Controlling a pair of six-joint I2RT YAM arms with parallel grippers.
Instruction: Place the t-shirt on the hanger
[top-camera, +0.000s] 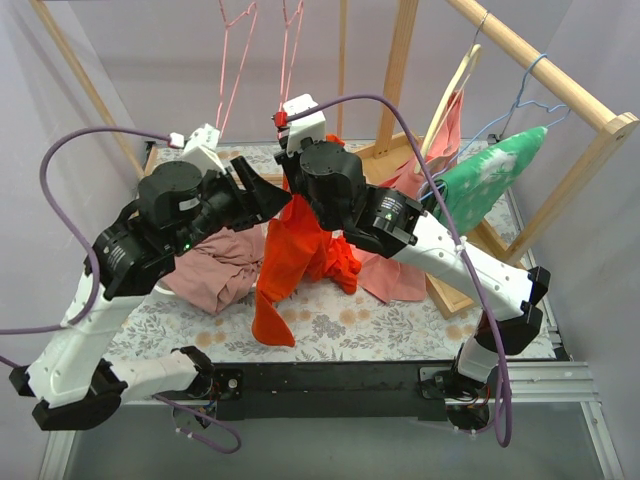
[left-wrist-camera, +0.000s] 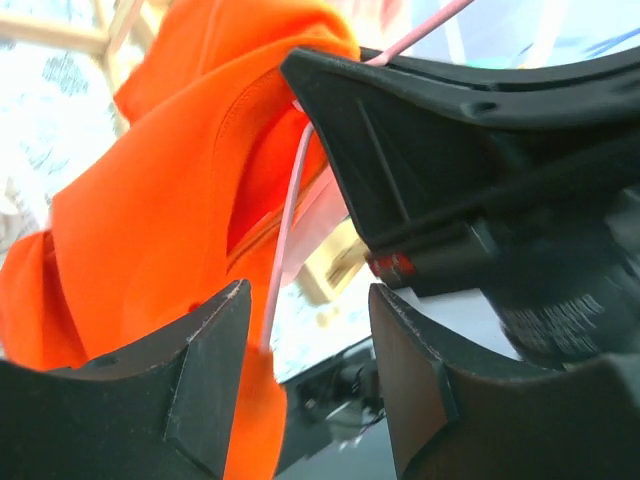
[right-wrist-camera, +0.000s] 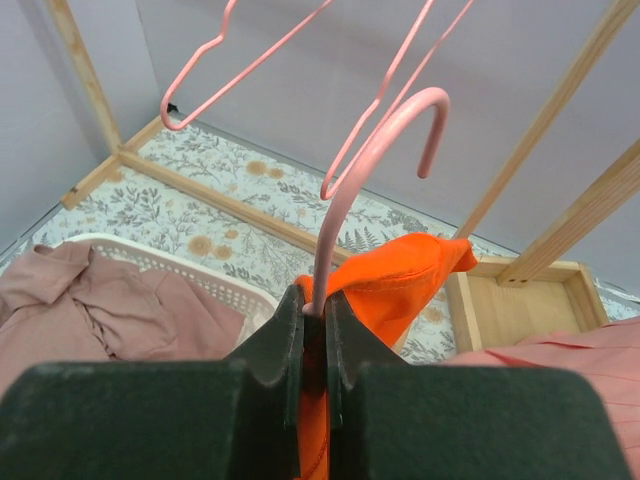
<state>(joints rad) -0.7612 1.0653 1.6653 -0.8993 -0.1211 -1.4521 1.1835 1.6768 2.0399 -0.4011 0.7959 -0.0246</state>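
I am watching the right tool (right-wrist-camera: 313, 305) pinching the hanger (right-wrist-camera: 328, 215) by its neck, its fingers squeezed narrow on the pink wire just above the t-shirt (right-wrist-camera: 395, 275), with the hook curling up over it. The t-shirt is bunching around the wire right below that grip. In the overhead view it is trailing down from between the two tools as a long orange-red strip, and its lower end is lying on the table (top-camera: 400, 325). The left tool (left-wrist-camera: 308, 370) is sitting wide, coming in at the t-shirt from the left. A leg of the hanger wire is running out of a fold of the t-shirt and down between its two fingers (left-wrist-camera: 205, 380), and I cannot tell whether the wire is touching either one. Left of the t-shirt a dusty-pink cloth (top-camera: 215, 270) is spilling out of a white basket (right-wrist-camera: 172, 263). Right of the t-shirt another pink cloth (top-camera: 395, 280) is lying against a wooden tray (right-wrist-camera: 520, 305), and farther right a green garment (top-camera: 490, 180) is hanging from a wooden rack (top-camera: 540, 60). Above and behind the t-shirt, spare pink hangers (right-wrist-camera: 235, 55) are dangling
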